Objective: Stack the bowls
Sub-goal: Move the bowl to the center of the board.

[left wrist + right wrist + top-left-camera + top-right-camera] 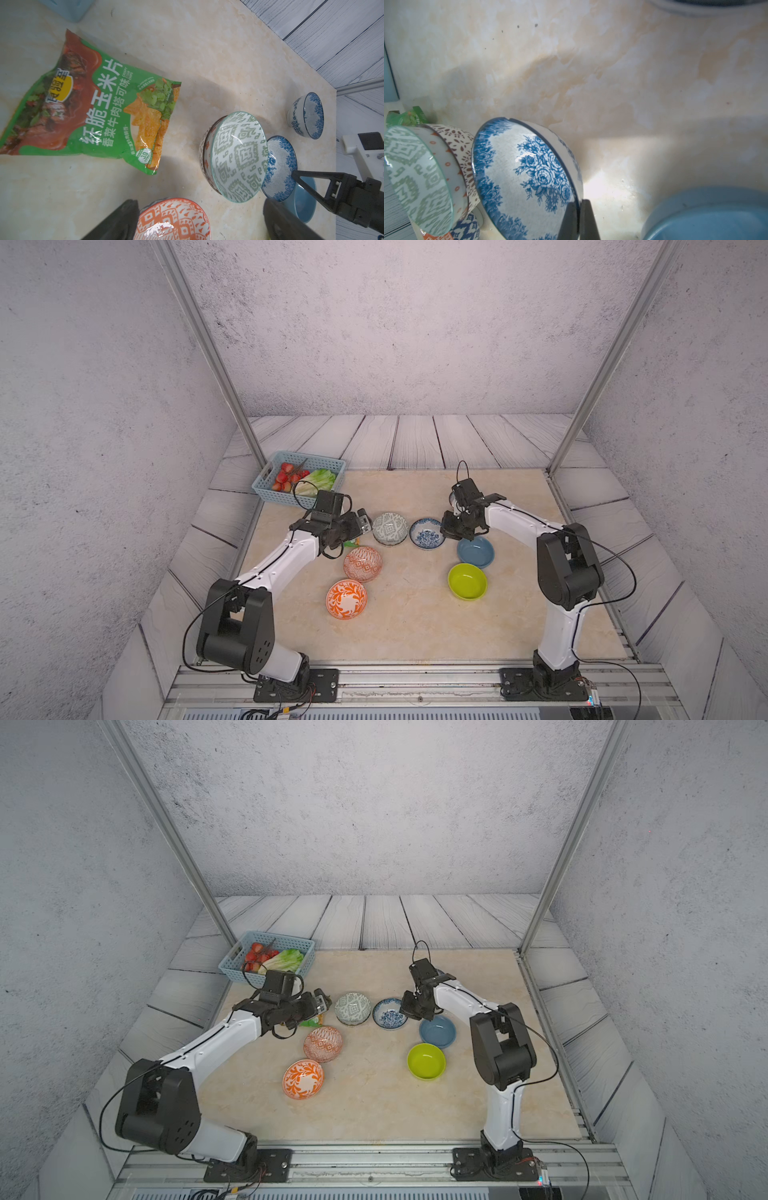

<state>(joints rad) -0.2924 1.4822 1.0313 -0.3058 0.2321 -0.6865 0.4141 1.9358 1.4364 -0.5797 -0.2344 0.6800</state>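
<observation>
My right gripper (pixel 578 218) is shut on the rim of a blue-white floral bowl (pixel 529 170), which sits on the table (pixel 415 614) next to the plain blue bowl (pixel 475 551). To its left, the grey-green geometric bowl (pixel 390 528) sits nested in a brown-patterned white bowl (pixel 460 143). My left gripper (pixel 197 224) hangs open over the orange-white diamond-patterned bowl (pixel 172 220), near the grey-green one. An orange-white floral bowl (pixel 346 599) and a lime-green bowl (pixel 467 580) stand nearer the front. A second blue-white floral bowl (pixel 305 115) stands farther back, mostly hidden by the right wrist in both top views.
A green chips bag (pixel 93 108) lies flat under my left wrist. A light-blue basket (pixel 299 477) with strawberries and lettuce sits at the back left corner. Metal frame posts (pixel 590 398) rise at the table's back corners.
</observation>
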